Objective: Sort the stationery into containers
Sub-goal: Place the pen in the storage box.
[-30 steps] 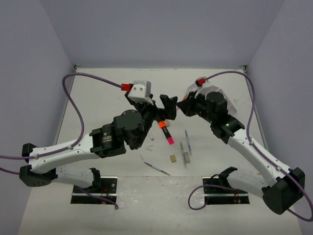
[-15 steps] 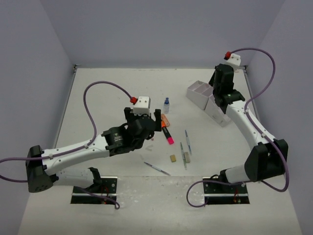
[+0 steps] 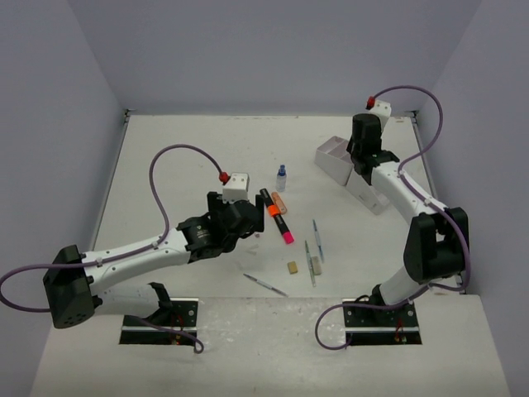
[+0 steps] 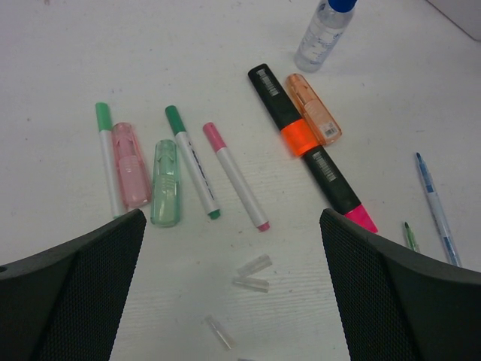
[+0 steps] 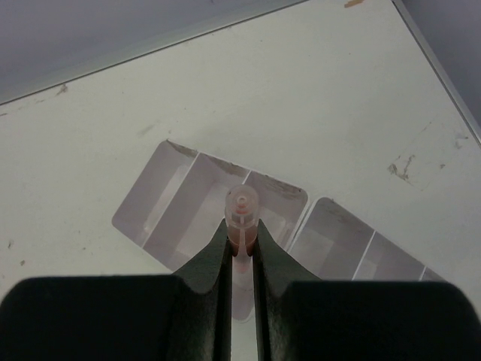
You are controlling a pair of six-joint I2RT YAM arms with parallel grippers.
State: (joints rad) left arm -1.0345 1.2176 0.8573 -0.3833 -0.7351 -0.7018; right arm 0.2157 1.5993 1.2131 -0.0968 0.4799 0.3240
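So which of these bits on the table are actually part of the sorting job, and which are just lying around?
Part of the job: white organizer, pink item in the right hand, black marker, blue-capped bottle, pastel pink highlighter, pastel green highlighter, thin green pen, tan eraser.
Just lying about: clear plastic scraps, purple cable.

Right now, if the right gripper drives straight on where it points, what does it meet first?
Probably the white divided desk organizer: the right gripper, jaws shut on a pale pink highlighter, aims into one of its compartments. Depth unclear.
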